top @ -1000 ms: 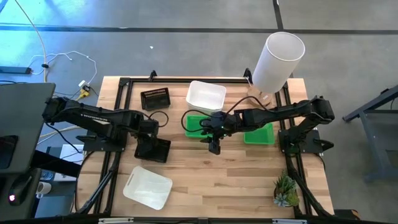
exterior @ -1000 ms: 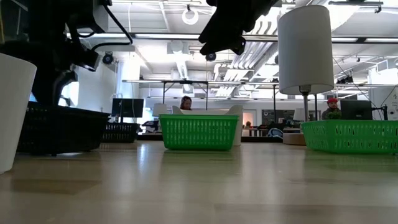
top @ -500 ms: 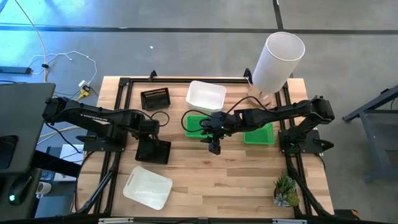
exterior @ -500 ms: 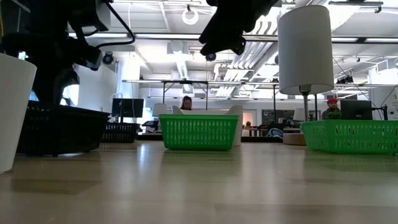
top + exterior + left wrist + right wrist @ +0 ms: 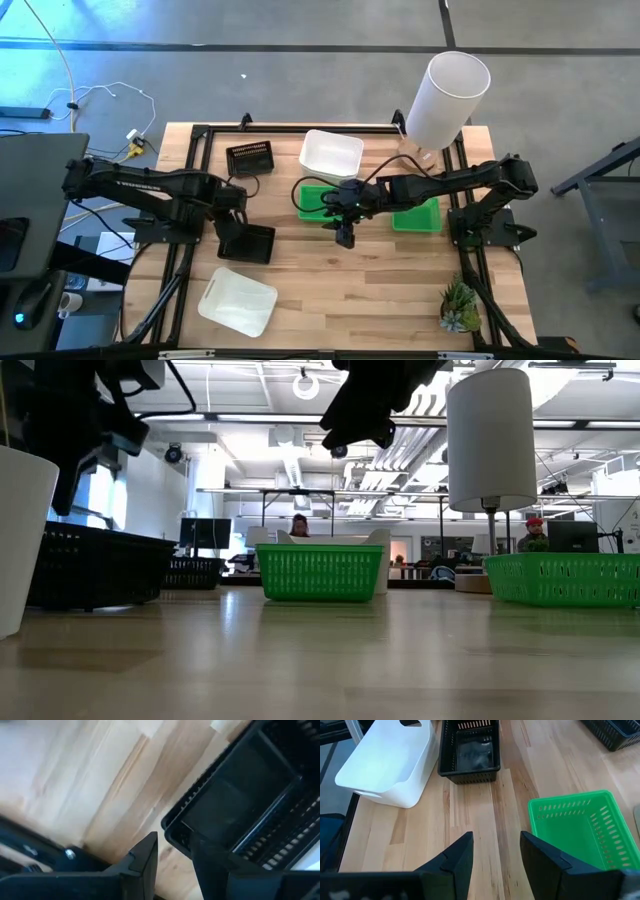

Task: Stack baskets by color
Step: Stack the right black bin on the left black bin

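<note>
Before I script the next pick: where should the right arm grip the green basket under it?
Probably from straight above, the right pincer astride one long side wall of the green basket: it sits upright with an open top, and its thin rim suits a narrow pinch.

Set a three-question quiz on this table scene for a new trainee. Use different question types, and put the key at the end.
1. True or false: the right claw hangs open with nothing between its fingers.
2. Multiple choice: the potted plant stands on which side of the table? A) the left arm's side, B) the right arm's side, C) the middle.
3. Fill in the blank: the basket nearest the left claw is coloured ___.

Key: 1 true; 2 B; 3 black.
</note>
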